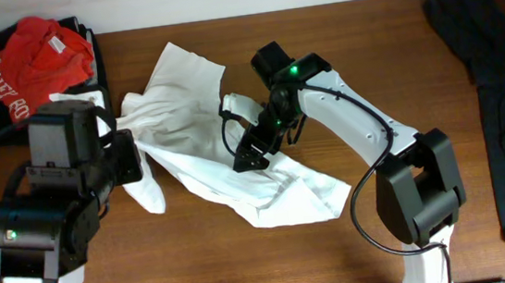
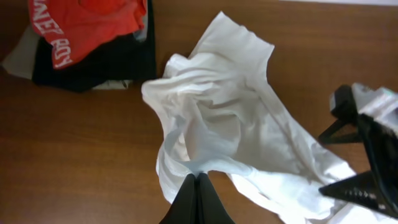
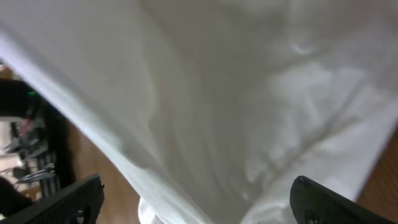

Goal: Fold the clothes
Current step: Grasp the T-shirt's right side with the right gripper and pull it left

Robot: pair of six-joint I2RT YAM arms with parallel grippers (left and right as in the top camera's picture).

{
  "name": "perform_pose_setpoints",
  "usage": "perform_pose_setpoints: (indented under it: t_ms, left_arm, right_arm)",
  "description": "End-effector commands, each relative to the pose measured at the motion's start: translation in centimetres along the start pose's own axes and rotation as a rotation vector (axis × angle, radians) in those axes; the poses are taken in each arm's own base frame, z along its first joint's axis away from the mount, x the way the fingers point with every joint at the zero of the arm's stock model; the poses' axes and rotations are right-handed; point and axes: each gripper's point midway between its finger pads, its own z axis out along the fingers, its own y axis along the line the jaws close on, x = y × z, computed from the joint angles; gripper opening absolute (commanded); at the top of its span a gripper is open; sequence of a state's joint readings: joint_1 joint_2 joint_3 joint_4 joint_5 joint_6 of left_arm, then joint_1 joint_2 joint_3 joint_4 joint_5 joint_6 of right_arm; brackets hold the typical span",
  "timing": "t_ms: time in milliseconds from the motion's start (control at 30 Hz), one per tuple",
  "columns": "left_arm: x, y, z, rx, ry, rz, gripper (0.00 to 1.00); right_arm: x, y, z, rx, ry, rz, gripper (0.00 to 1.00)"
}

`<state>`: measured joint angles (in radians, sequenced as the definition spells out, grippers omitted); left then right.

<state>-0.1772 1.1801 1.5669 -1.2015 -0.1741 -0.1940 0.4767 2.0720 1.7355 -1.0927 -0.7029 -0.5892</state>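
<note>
The left gripper (image 2: pixel 196 190) sits at the near left edge of the crumpled white short-sleeved cotton T-shirt (image 1: pixel 281 194), its two black fingers pressed together on a fold of the cloth, which rises in a peak to meet their tips. The T-shirt lies bunched and creased in the middle of the brown wooden table (image 1: pixel 363 38), with one flap spread toward the far side and another trailing to the near right. Above the middle of the T-shirt hangs the right gripper (image 1: pixel 249 153), its black fingers spread wide with the white cloth filling the gap between them; whether they touch it cannot be told. Beyond the T-shirt, to its far left, a red shirt with white lettering (image 1: pixel 35 55) lies on top of a pile of dark folded clothing (image 2: pixel 118 62). Well apart to the T-shirt's right, a long dark grey-black garment (image 1: pixel 503 89) stretches along the table edge.
</note>
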Motion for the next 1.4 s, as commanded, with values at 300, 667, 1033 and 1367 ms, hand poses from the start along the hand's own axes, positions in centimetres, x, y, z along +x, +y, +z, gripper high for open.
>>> perform_pose_setpoints:
  t_ms: [300, 667, 1033, 1367]
  left_arm:
    - [-1.8, 0.6, -2.1, -0.013, -0.079, -0.002, 0.01]
    - [-3.9, 1.2, -5.4, -0.026, -0.163, -0.026, 0.01]
    - [-1.0, 1.8, -3.3, -0.080, 0.015, -0.019, 0.03]
    - [5.7, 1.0, 6.9, -0.202, 0.528, -0.019, 0.60]
  right_arm:
    - [-0.6, 5.5, 4.3, -0.211, -0.017, -0.162, 1.00]
    - [0.2, 6.5, 6.9, -0.217, 0.054, -0.180, 0.79]
    - [1.2, 4.2, 7.0, -0.097, 0.125, -0.119, 0.71]
    - [1.5, -1.1, 6.6, 0.245, 0.130, 0.516, 0.88]
